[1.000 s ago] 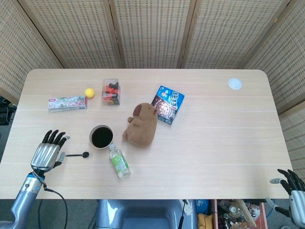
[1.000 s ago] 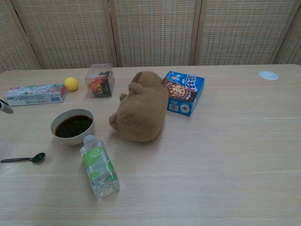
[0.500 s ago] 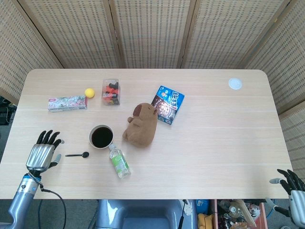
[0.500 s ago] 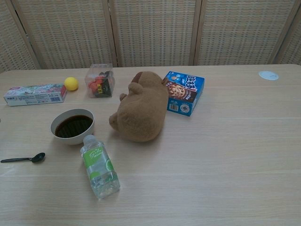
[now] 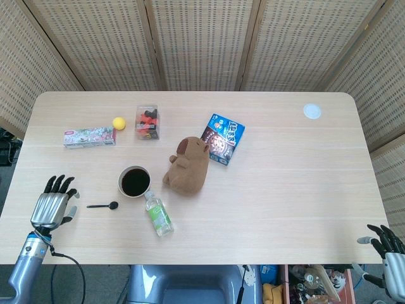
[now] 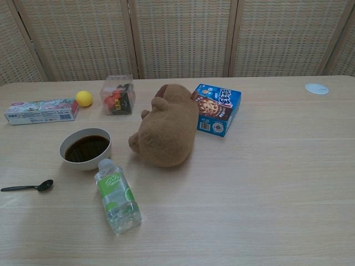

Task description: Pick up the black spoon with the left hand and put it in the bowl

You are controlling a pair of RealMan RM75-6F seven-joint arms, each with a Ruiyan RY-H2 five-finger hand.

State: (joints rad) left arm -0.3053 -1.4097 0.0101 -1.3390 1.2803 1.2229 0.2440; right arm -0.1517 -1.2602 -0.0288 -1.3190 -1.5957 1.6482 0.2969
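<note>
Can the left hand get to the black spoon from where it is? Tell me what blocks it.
Probably yes. The left hand sits open beside the black spoon, with only bare table between them; the bowl and bottle lie beyond it.

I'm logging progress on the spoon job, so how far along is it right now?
Nothing looks done yet: the black spoon lies flat on the table, left of the bowl, which holds only dark contents. In hand: nothing; the left hand is open, apart from the spoon's handle end. The right hand sits off the table's corner. Left: reaching, gripping the spoon, lifting it and placing it in the bowl.
</note>
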